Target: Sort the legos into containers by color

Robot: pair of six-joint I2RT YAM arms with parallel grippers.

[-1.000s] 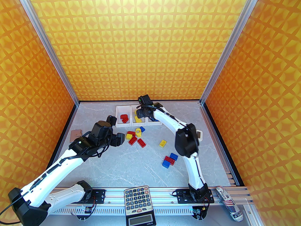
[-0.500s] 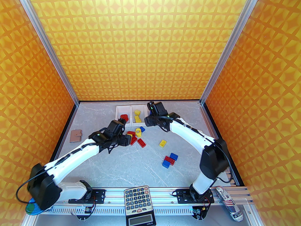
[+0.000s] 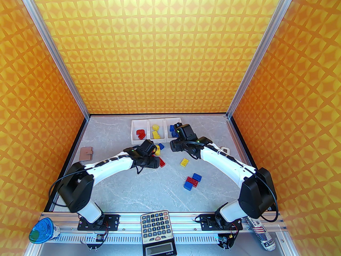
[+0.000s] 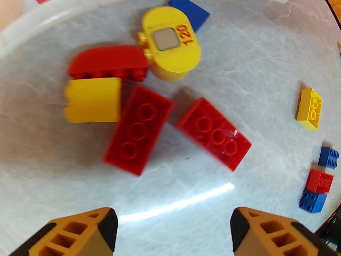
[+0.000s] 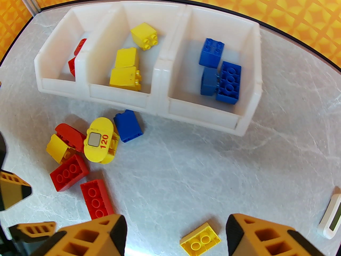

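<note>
Many legos lie loose on the surface, just in front of the containers. The left bin has red ones in it, the middle bin has yellow ones, and the right bin has blue ones.

The left tool hangs over a small pile. Its two fingers are spread wide and nothing is between them. Below it lie two long red bricks. The first red brick lies just beside a yellow block. The second red brick lies on its own, with bare space all around.

I think the job now is to pick up a red one. The second red brick looks like the easy pick, since nothing is in the way. The tool should turn so its fingers face the two long sides. Then it should come straight down, one finger on each side. It should squeeze the middle of the brick so it does not tip. Then it should lift up high, so the brick clears the wall of the left bin.

The right tool is spread apart and empty too. A yellow brick lies just under it, a good one for the middle bin. The two arms are close, so they should take turns.
</note>
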